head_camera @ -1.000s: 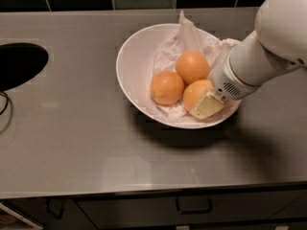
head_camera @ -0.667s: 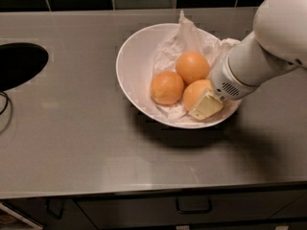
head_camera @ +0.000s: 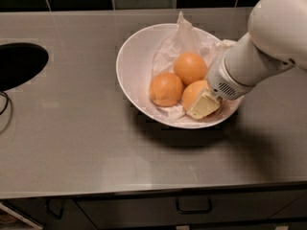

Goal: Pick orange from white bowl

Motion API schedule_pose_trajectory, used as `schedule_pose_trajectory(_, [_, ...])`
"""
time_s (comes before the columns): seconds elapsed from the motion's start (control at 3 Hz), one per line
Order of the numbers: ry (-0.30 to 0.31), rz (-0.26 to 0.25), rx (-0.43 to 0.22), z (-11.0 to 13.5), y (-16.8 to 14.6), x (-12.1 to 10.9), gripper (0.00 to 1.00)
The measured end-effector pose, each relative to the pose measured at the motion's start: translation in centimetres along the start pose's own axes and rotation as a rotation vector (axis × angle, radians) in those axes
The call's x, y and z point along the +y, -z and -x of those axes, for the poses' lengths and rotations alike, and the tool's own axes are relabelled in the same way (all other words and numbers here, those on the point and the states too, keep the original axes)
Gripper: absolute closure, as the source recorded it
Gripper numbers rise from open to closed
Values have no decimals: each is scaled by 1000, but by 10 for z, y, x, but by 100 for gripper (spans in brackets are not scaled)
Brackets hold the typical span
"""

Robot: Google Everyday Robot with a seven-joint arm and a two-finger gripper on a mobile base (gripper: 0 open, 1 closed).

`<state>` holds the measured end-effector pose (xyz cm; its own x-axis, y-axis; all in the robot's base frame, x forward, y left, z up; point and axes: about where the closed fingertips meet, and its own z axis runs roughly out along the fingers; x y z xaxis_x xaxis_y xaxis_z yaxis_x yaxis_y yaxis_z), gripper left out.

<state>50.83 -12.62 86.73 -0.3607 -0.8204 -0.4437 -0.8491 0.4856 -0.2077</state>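
Gripper [head_camera: 204, 105] is down inside the bowl, on the right-hand side from cam. Its pale cream tip lies against the near-right flank of the fruit I'm after. Can't tell if it's spread or clamped, as the fat white wrist [head_camera: 230, 80] covers the rest.

The paler yellow-orange, slightly oval orange [head_camera: 192, 93] sits at the near right of the wide, shallow, glossy white bowl [head_camera: 125, 61]. It's partly hidden under the tip & wrist, so only its left & top show.

Count: 3 fruit total. That one plus 2 rounder, deeper-coloured ones:
- the left orange [head_camera: 165, 88], tight beside it
- the far orange [head_camera: 190, 67], just behind it, twd the back rim

All 3 lie on 1 crinkled white paper liner [head_camera: 181, 38], which sticks up past the far rim. There's 1 bowl, resting on the brushed grey metal surface [head_camera: 72, 143].

The bulky white arm [head_camera: 273, 37] runs off to the upper right. Further out:
- 1 dark oval opening [head_camera: 19, 63] in the surface at the left edge, well apart from the bowl
- dark tiles [head_camera: 144, 1] along the back
- 2 dark handles below the front edge
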Motion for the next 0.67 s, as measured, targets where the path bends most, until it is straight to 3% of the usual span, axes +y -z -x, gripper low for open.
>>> schedule_pose_trajectory(0.67, [0, -3, -5, 1, 3, -1, 99])
